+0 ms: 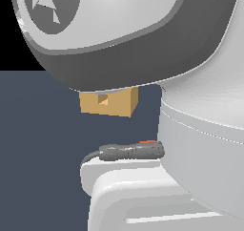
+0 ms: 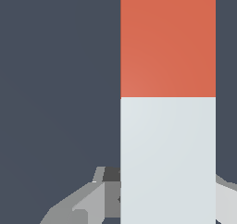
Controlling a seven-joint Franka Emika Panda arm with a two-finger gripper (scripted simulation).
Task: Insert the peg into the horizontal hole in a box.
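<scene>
The peg [image 2: 167, 98] fills the wrist view, with its orange-red half [image 2: 167, 40] away from the fingers and its white half [image 2: 167, 158] between them. My gripper [image 2: 167, 197] is shut on the white half; a grey finger [image 2: 95, 200] shows on one side and a paler one [image 2: 227, 195] on the other. In the exterior view the tan box [image 1: 116, 106] sits in the distance, its small square hole [image 1: 102, 100] on the face turned toward the camera. The gripper's fingers are out of sight there.
The robot's own white and grey body [image 1: 200, 144] blocks most of the exterior view. A dark cable plug [image 1: 131, 152] lies on its white hand, with a small orange-red patch [image 1: 147, 142] just above. The dark floor [image 1: 43, 144] lies around the box.
</scene>
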